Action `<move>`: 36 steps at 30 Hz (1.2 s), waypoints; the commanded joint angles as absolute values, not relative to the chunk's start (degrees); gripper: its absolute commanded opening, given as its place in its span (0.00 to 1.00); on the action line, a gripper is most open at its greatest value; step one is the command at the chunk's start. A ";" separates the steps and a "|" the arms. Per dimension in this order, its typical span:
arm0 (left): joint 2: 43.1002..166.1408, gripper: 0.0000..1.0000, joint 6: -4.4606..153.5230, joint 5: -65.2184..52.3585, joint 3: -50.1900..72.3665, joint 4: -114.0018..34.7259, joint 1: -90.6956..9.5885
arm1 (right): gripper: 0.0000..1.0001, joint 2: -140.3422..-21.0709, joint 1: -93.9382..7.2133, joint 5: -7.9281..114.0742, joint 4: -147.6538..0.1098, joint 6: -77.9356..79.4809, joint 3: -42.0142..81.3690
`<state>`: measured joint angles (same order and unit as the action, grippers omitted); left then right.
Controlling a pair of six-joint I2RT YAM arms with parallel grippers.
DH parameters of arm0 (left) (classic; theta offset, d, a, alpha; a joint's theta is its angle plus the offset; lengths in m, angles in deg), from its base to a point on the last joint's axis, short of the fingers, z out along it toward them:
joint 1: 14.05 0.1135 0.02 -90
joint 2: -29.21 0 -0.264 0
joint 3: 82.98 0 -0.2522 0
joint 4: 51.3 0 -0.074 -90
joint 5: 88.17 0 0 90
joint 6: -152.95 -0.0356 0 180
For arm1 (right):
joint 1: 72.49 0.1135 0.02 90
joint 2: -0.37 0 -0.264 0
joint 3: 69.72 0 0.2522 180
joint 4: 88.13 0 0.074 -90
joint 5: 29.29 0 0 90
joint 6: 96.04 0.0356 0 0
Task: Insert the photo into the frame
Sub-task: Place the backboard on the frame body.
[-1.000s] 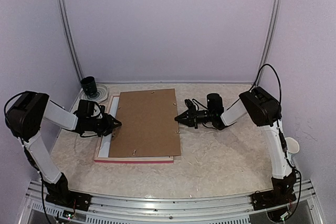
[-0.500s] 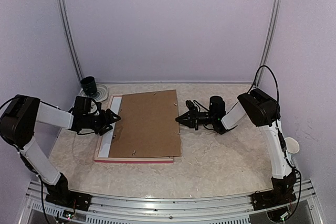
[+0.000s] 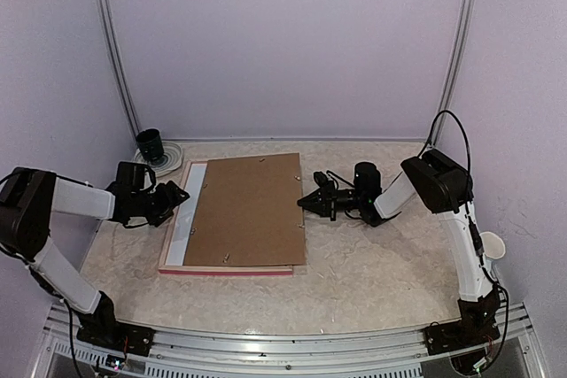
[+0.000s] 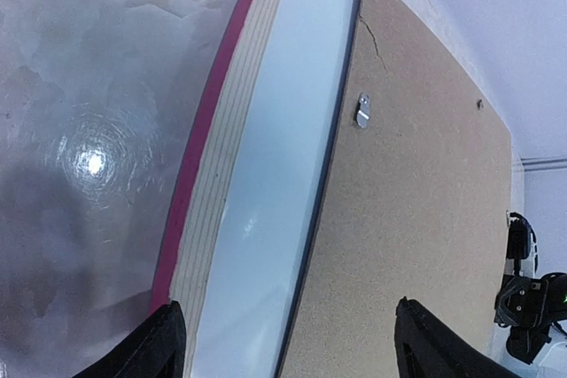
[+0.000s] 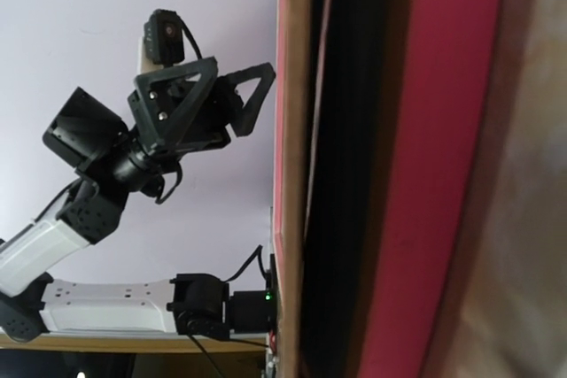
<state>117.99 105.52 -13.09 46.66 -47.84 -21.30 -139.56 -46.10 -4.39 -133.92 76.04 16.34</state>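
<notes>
Nearest to us, a ribbed metal rail (image 3: 283,343) runs along the front edge of the worktop (image 3: 372,267), and both arm bases are bolted to it. The worktop is pale and flecked like stone. From the left wrist it looks glossy, with a round glare of light on it.

The frame (image 3: 226,269) lies flat and face down, left of the middle. It is a thin rectangle with a bright pink edge and a pale, striped wooden back. A brown fibreboard backing (image 3: 244,210) lies on it, matte and slightly askew. A smooth white strip (image 3: 183,219) shows along the left side, and a small metal clip (image 4: 361,111) sits near the board's edge.

The left claw (image 3: 177,204) hangs just off the frame's left side, released. Its black fingers (image 4: 164,347) are spread wide and hold nothing. The right claw (image 3: 304,204) is clenched, with its tip at the board's right edge. We cannot tell whether it pinches the board. Its own camera sees the frame edge-on as pink and brown bands with a dark gap between them.

A white cup (image 3: 493,246) sits by the right wall. At the far left corner a black cup (image 3: 150,142) stands on a clear round dish (image 3: 166,157). Plain lavender walls close the space, with a curved metal strip (image 3: 111,50) at each back corner.
</notes>
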 commanded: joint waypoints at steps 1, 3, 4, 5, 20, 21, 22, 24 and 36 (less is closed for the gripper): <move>120.74 0.80 105.38 -10.14 48.60 -48.67 -20.47 | 0.03 -141.76 -46.64 -7.70 -135.31 78.94 15.08; 121.70 0.80 105.65 -10.50 48.92 -49.77 -20.34 | 0.03 -141.52 -46.73 -8.01 -137.49 81.10 15.01; 122.10 0.79 105.62 -10.69 48.97 -50.27 -20.30 | 0.03 -141.23 -46.74 -8.08 -138.45 82.14 14.99; 122.31 0.79 105.66 -10.69 48.98 -50.35 -20.32 | 0.03 -140.96 -46.74 -8.24 -139.12 82.94 15.05; 122.41 0.76 104.97 -8.74 49.59 -50.71 -20.29 | 0.02 -138.80 -47.35 -8.77 -140.23 85.84 14.57; 122.80 0.75 105.18 -9.33 49.78 -51.43 -20.34 | 0.02 -138.98 -47.42 -9.00 -140.87 86.41 14.61; 123.44 0.74 105.42 -10.20 49.99 -52.30 -20.30 | 0.02 -139.13 -47.55 -9.33 -141.62 87.20 14.67; 124.47 0.72 105.93 -11.82 50.39 -53.82 -20.29 | 0.02 -139.39 -47.83 -9.98 -143.74 89.03 14.82; 126.50 0.68 106.90 -14.17 50.43 -57.43 -23.75 | 0.02 -138.14 -48.98 -10.56 -137.14 83.94 15.17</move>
<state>124.17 106.22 -11.91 49.70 -59.56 -21.52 -139.78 -48.68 -9.26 -141.63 88.65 15.31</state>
